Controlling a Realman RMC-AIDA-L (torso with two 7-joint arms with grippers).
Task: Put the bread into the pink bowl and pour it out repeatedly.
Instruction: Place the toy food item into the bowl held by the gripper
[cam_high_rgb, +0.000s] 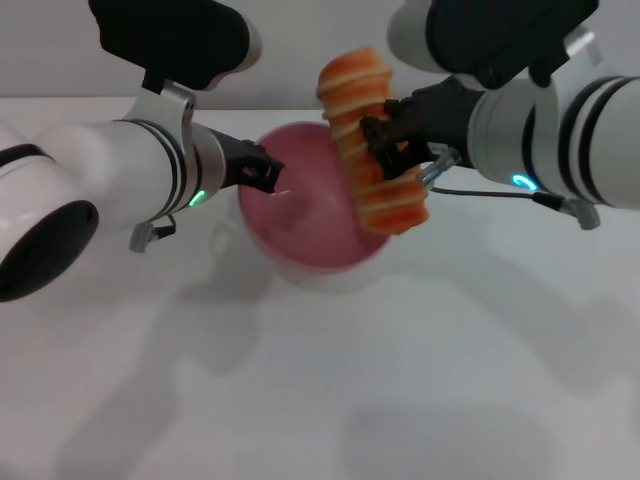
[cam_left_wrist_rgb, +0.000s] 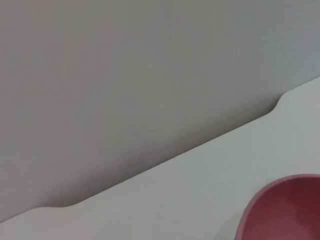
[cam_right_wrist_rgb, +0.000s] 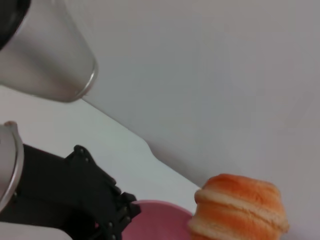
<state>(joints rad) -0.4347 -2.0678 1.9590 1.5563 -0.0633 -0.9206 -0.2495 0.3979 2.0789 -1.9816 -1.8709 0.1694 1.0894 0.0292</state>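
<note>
Bread (cam_high_rgb: 372, 140) in right hand (cam_high_rgb: 385, 140) above pink bowl (cam_high_rgb: 310, 215).

A plain white table (cam_high_rgb: 420, 380) is seen spread across the lower part of the head view, soft grey shadows being cast over it. Behind it, a pale grey wall (cam_high_rgb: 300, 40) is seen. In the left wrist view, the table's far edge (cam_left_wrist_rgb: 165, 160) is shown with a small notch.
</note>
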